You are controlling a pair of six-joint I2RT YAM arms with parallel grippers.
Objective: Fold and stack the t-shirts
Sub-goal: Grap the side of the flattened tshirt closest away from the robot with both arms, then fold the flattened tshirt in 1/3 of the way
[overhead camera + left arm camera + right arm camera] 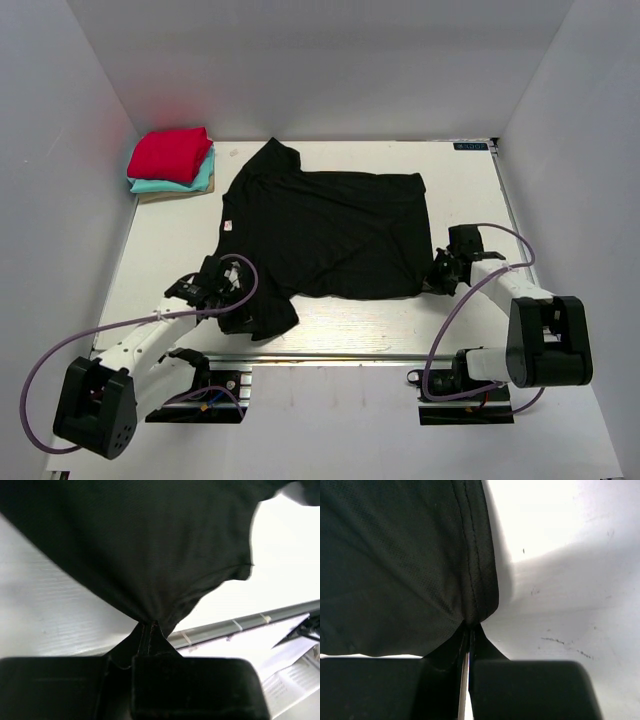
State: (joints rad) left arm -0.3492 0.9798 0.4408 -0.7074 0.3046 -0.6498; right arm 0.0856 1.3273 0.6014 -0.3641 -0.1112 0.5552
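Note:
The large black t-shirt (330,230) lies spread on the white table (470,190), collar toward the left. My left gripper (236,287) is shut on its near left edge by the sleeve; in the left wrist view the cloth (135,550) bunches into the closed fingertips (148,625). My right gripper (436,277) is shut on the shirt's near right hem corner; in the right wrist view the hem (475,555) runs down into the closed fingertips (470,627). A folded red shirt (168,153) lies on a folded teal one (200,180) and a tan one (160,196) at the far left corner.
White walls enclose the table on the left, back and right. A metal rail (320,355) runs along the near edge, also in the left wrist view (240,625). Cables loop from both arm bases (95,405) (545,345).

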